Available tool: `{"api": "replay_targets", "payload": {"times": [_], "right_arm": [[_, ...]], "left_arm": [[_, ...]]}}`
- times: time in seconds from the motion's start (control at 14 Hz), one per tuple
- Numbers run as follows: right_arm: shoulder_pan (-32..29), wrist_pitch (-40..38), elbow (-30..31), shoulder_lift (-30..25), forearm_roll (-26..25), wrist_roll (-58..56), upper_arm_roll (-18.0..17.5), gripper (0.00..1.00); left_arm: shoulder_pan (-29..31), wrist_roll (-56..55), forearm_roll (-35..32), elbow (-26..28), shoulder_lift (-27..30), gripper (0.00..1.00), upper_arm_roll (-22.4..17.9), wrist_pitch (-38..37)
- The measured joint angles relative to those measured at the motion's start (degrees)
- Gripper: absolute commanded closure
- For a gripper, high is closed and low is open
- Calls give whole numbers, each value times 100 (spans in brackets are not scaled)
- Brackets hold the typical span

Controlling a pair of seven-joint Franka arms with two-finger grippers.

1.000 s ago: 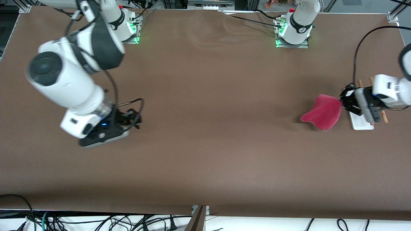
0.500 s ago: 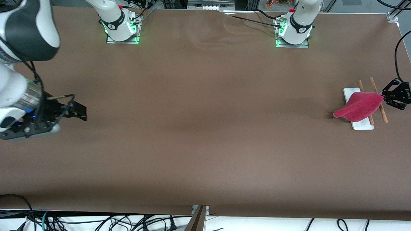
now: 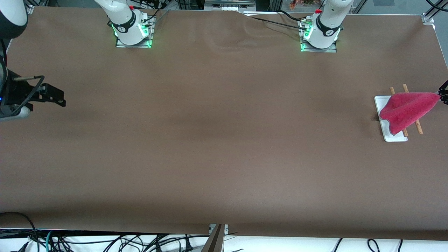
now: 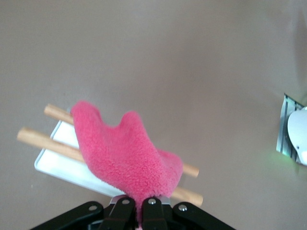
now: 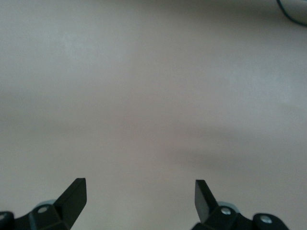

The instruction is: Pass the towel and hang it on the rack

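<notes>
The pink-red towel hangs in the air over the rack at the left arm's end of the table. My left gripper is shut on the towel's corner at the edge of the front view. In the left wrist view the towel drapes across the rack's two wooden rods above the white base, pinched between the left gripper's fingers. My right gripper is open and empty over bare table at the right arm's end; its fingertips stand wide apart.
Both arm bases stand along the table's edge farthest from the front camera. The brown table cover is bare between the two grippers. Cables lie below the table's near edge.
My left gripper has carried the towel from beside the rack to over its rods. My right arm has pulled back toward its end of the table, away from the middle.
</notes>
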State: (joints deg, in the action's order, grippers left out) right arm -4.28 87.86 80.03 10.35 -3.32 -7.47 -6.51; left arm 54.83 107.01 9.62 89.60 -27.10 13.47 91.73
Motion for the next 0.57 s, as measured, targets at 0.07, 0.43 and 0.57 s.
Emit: {"api": "replay_targets", "payload": {"times": [0.07,0.43,0.57], "right_arm": [[-14,2,156,-180,-1,0,80,0],[-55,2,533,-597,-1,-17,164,0],[-55,2,629,-595,-1,-29,160,0]], "left_arm": [[90,131,-9,-68,-117,100,1,0],[529,1087,-12,-388,-943,1,2,18],[647,1539,63,-625,-1313,0,10,63]]}}
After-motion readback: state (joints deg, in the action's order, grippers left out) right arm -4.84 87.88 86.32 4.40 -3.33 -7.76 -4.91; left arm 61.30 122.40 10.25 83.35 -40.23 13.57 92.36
